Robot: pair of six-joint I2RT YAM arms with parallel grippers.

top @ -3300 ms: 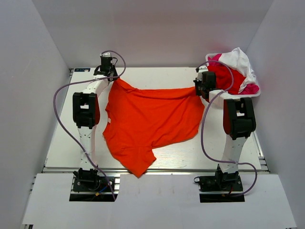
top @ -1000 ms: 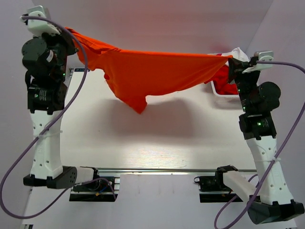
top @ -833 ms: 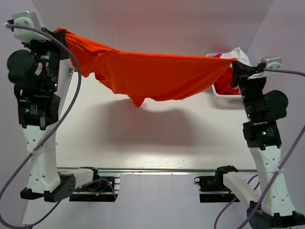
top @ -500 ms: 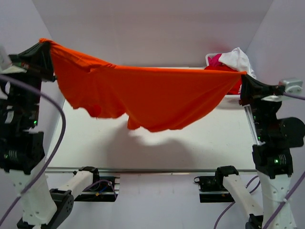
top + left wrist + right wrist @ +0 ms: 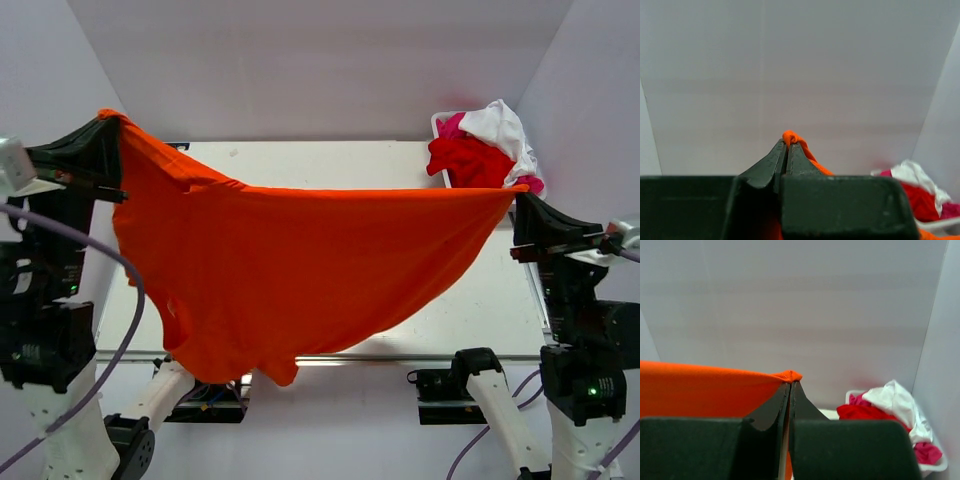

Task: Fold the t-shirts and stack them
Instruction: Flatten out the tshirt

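Note:
The orange t-shirt [image 5: 300, 260] hangs in the air, stretched between both raised arms above the table [image 5: 470, 290]. My left gripper [image 5: 112, 125] is shut on one corner of it at the upper left; the cloth bunches out past the tips [image 5: 790, 137]. At the right, my right gripper [image 5: 518, 192] is shut on the opposite corner [image 5: 790, 375]. The cloth sags low in the middle and left, its bottom edge hanging past the table's near edge. Red, pink and white t-shirts [image 5: 480, 150] lie piled at the back right.
The pile of other shirts sits in a white basket [image 5: 932, 467] at the table's far right corner. White walls enclose the table on three sides. The arm bases [image 5: 450, 385] stand at the near edge.
Both arms have risen and swung toward the camera, carrying the orange shirt up off the table. It now hangs nearer and lower in view, spread wider.

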